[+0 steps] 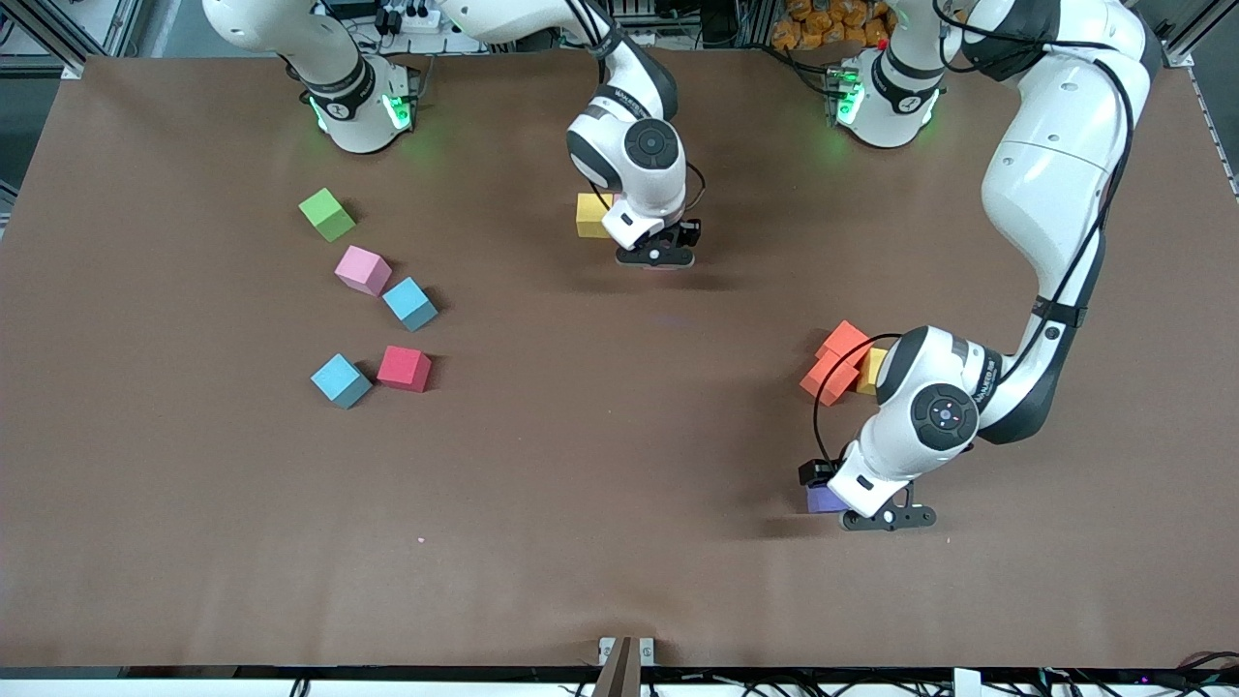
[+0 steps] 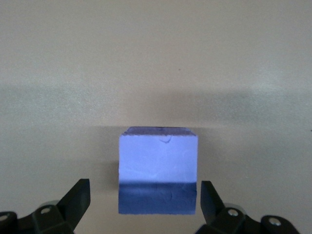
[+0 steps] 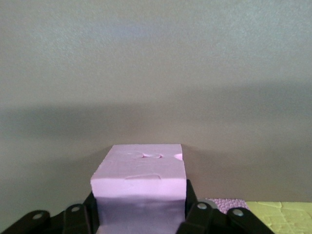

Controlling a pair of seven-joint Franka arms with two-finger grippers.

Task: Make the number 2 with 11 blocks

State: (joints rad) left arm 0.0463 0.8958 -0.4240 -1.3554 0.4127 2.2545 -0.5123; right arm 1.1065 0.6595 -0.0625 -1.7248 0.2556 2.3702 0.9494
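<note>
My right gripper (image 1: 656, 257) is opening around a pink cube (image 3: 139, 180) low over the table's middle, beside a yellow cube (image 1: 591, 215) that also shows in the right wrist view (image 3: 280, 217). My left gripper (image 1: 857, 505) is open around a purple cube (image 1: 823, 500). In the left wrist view this cube (image 2: 158, 165) stands between my fingers (image 2: 78, 195) with a gap on each side. No blocky digit shows in any view.
Toward the right arm's end lie a green cube (image 1: 327, 214), a pink cube (image 1: 363, 269), two light blue cubes (image 1: 409, 303) (image 1: 341, 379) and a red cube (image 1: 404, 368). Two orange cubes (image 1: 844, 341) (image 1: 829, 378) and a yellow cube (image 1: 872, 370) sit beside the left arm, partly hidden.
</note>
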